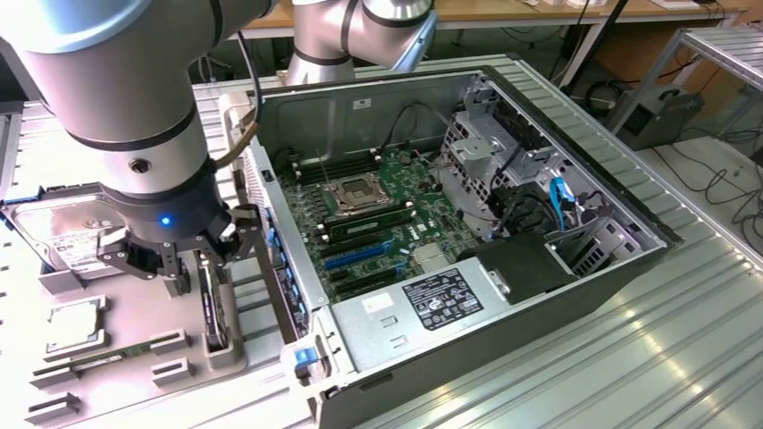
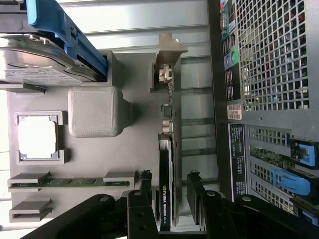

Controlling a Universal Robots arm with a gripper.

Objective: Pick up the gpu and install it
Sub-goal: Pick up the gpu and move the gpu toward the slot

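You're poising the black metal gripper point(image 1: 197, 268), jaws spread, astride the slim black gpu card point(image 2: 165, 149) — standing edge-up (in a grey slotted holder point(image 1: 229, 350)) for pinching.

Robotics lab, robot arm point(image 1: 131, 116), open computer case point(image 1: 346, 103)

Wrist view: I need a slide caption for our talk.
Open pincer straddles the graphics card standing on edge in its gray tray beside the computer case.

1. Black gpu point(image 2: 165, 199).
2. Black gripper point(image 2: 169, 181).
3. Plain grey tray point(image 2: 89, 159).
4. Green motherboard point(image 1: 412, 192).
5. Grey case point(image 2: 269, 55), grid of holes; blue latches point(image 2: 291, 179).
6. Green memory stick point(image 2: 70, 183).
7. Silver drive point(image 2: 35, 64), blue carrier point(image 2: 65, 30).
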